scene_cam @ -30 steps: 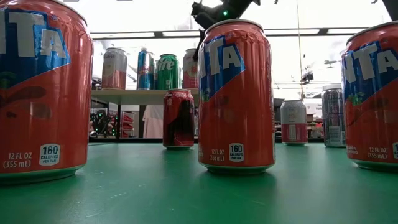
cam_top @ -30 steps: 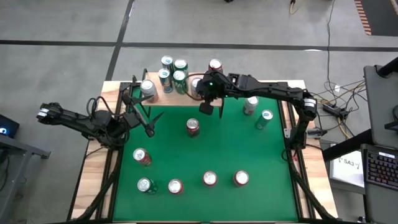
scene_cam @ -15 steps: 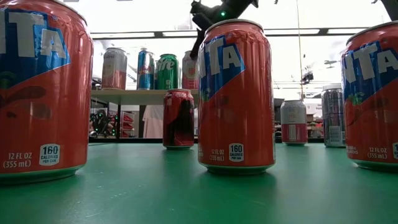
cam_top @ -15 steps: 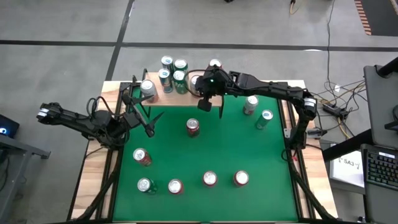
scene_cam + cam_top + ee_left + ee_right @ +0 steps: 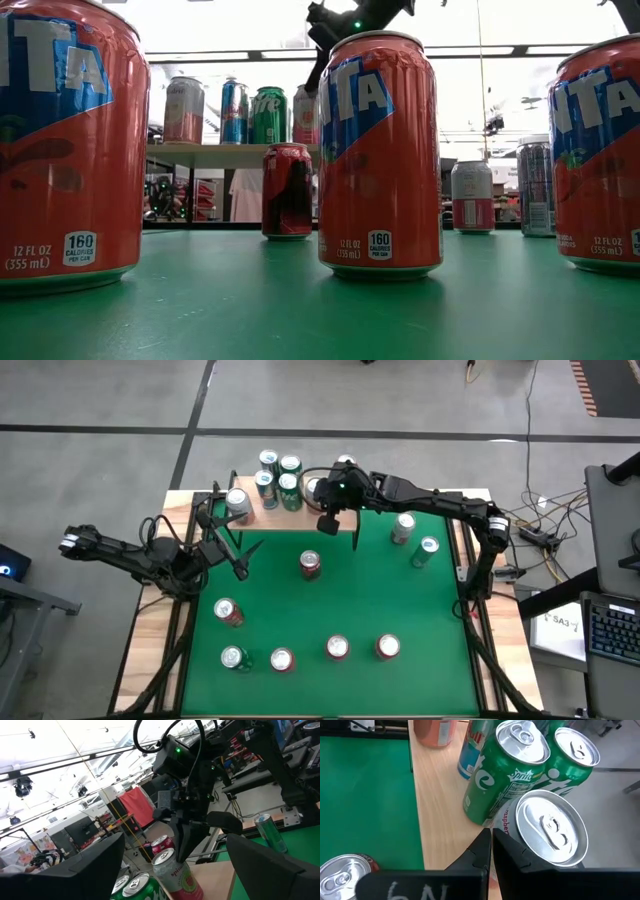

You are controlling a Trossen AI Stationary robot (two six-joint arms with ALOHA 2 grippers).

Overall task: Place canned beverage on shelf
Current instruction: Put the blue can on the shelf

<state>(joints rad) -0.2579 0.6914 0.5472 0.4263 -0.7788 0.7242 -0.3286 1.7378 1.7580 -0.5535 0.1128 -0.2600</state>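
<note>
The shelf (image 5: 272, 516) (image 5: 440, 795) is a light-wood board at the table's far edge. It carries several upright cans, two green ones (image 5: 505, 770) (image 5: 289, 485) among them. A pink-and-white can (image 5: 316, 487) (image 5: 550, 827) (image 5: 172, 870) stands on its base at the shelf's right part. My right gripper (image 5: 328, 524) (image 5: 489, 842) is shut and slants down right beside it. Out at the table's left edge, my left gripper (image 5: 232, 546) waits, open and holding nothing. My right gripper holds nothing between its fingers. Its shut fingertips (image 5: 485, 837) lie close against the pink-and-white can's side just below the top rim (image 5: 506, 822), slanting down from the table's near right. I cannot tell whether they touch it. The can stands upright on the shelf.
Several red cans stand on the green table (image 5: 420, 610), one in the middle (image 5: 310, 564) and others along the near edge (image 5: 337, 648). Two silver-topped cans (image 5: 404, 528) (image 5: 425, 550) stand at the right. In the low view big red cans (image 5: 380, 150) fill the foreground.
My right gripper, still shut, has crept a little toward the far edge over the shelf and has tipped up slightly. The pink-and-white can beside it has slid a little closer to the green cans, still upright.
</note>
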